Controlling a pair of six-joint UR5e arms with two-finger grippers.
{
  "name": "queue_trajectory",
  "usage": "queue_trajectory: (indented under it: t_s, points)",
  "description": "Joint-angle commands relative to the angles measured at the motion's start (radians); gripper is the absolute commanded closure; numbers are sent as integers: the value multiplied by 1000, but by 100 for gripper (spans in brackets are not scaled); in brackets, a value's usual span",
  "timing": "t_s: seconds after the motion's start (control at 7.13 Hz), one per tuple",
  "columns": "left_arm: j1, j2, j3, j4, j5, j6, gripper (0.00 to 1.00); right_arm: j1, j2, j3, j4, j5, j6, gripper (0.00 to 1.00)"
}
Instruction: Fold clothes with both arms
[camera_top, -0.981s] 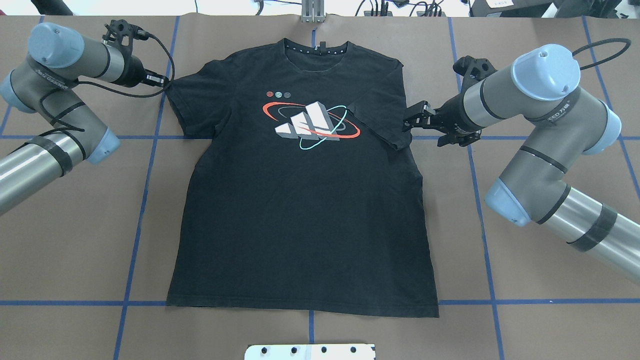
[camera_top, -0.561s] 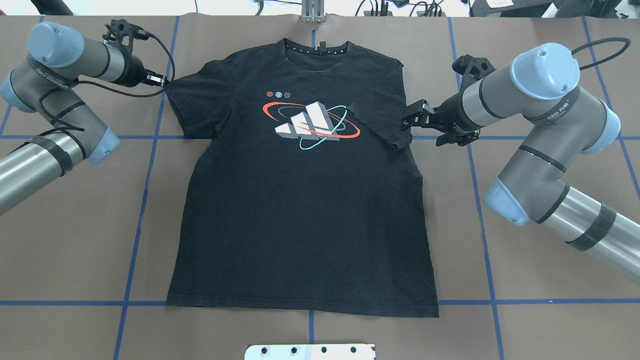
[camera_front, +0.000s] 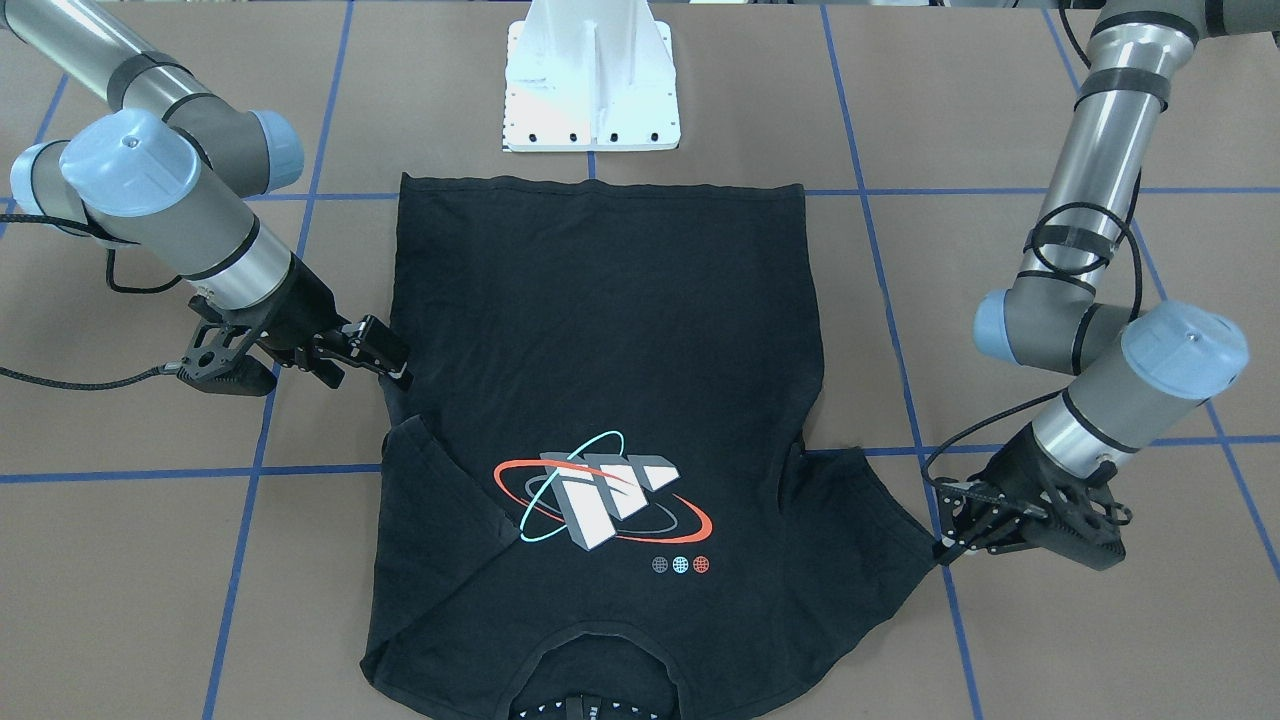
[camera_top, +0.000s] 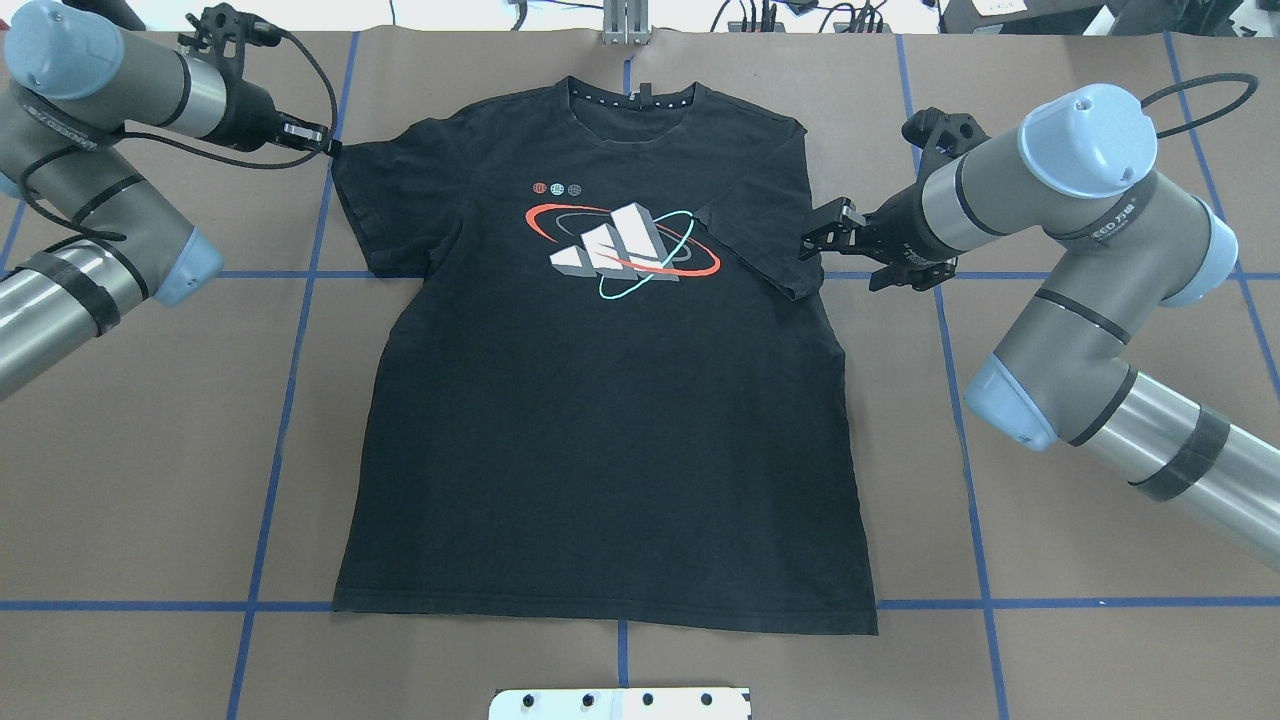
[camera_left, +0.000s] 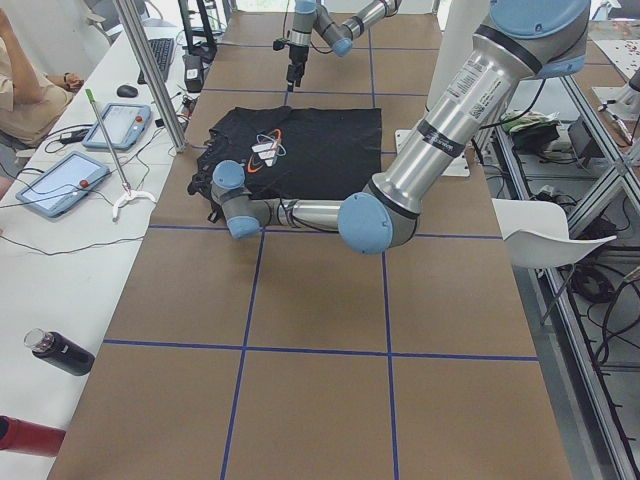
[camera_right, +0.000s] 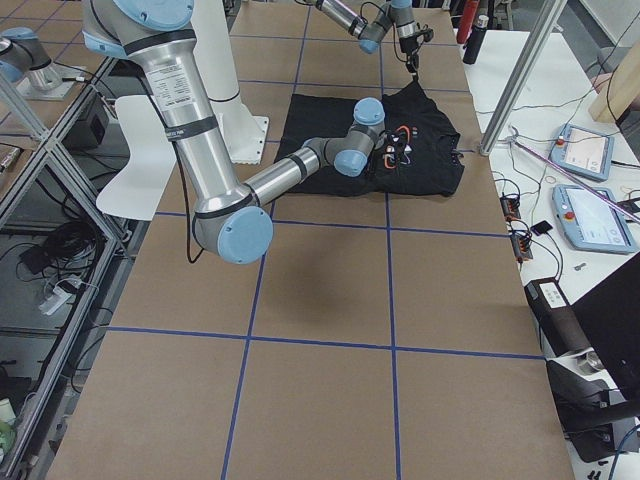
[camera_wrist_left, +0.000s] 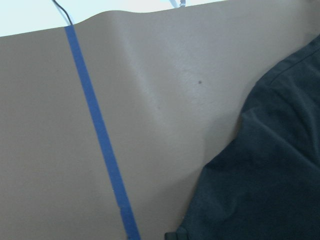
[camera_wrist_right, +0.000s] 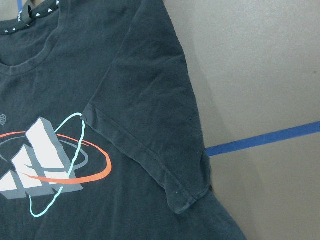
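black t-shirt (camera_top: 600, 450) lies flat, print up, on the desk (camera_top: 150, 500). one sleeve (camera_top: 755, 245) is already folded onto the chest, the right gripper (camera_top: 815, 238) released beside it. left gripper (camera_top: 328, 144) pinches the tip of the other sleeve (camera_top: 365, 200); that fold and the body folds remain

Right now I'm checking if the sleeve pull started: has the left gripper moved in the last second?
Yes. The left gripper has shifted toward the table's far edge, away from the horizontal blue tape line, with the T-shirt sleeve.
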Motion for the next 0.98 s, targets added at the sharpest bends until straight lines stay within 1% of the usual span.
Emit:
queue_trajectory:
  t_s: [0.0, 0.14, 0.42, 0.56, 0.84]
  points:
    - [29, -5, -138, 55, -30, -224, 100, -1, 0, -1, 1, 1, -1, 0]
    - [55, -50, -150, 91, -21, -272, 100, -1, 1, -1, 1, 0, -1, 0]
    - [86, -126, -140, 152, 5, -357, 100, -1, 1, -1, 2, 0, -1, 0]
    - [127, -151, -119, 160, 95, -363, 100, -1, 1, -2, 1, -2, -1, 0]
    - [165, -215, -32, 154, 205, -368, 100, -2, 0, -7, 2, -2, -1, 0]
